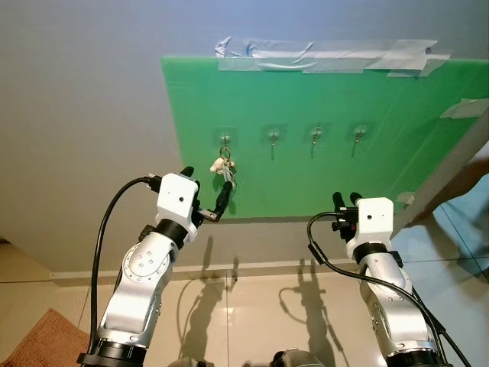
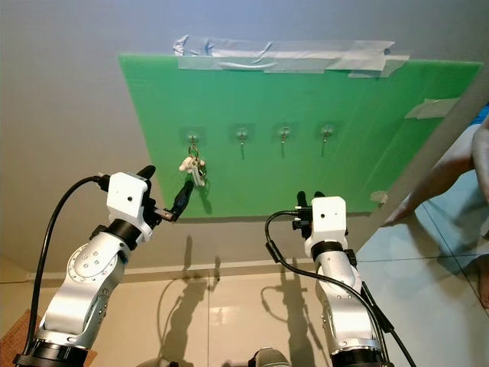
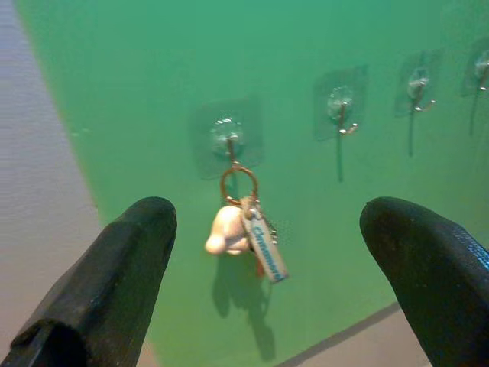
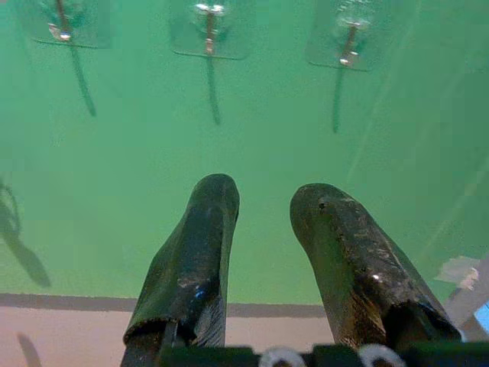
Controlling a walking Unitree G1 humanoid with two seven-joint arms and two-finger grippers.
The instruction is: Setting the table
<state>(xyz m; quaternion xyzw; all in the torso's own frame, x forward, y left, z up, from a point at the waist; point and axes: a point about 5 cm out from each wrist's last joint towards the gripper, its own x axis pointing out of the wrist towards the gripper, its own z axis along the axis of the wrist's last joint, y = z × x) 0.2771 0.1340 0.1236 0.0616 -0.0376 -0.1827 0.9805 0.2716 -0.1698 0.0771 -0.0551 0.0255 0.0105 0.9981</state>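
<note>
progress on setting the table cannot be read from what is shown, since no table or tableware is in front of the robot; a green board [image 1: 321, 138] taped to the wall is faced instead. four clear hooks are stuck on it in a row, and a keyring [image 3: 246, 229] with a pale charm and a small tag is hung on the leftmost hook [image 3: 228, 136]. the left gripper [image 3: 263, 252] is held just in front of the keyring, with its fingers spread wide and nothing between them; the keyring is seen between and beyond the two fingertips, apparently not yet touched, though the gap is hard to judge. the right gripper [image 4: 263, 229] is raised lower on the board, below the three bare hooks [image 4: 209, 27], its fingers set with a narrow gap and gripping nothing. a person's leg [image 2: 451, 164] is seen off to the right gripper's outer side, well apart. as judged from this, nothing of the named task is done; if the keyring is the thing wanted, it is still to be grasped and lifted off its hook.
</note>
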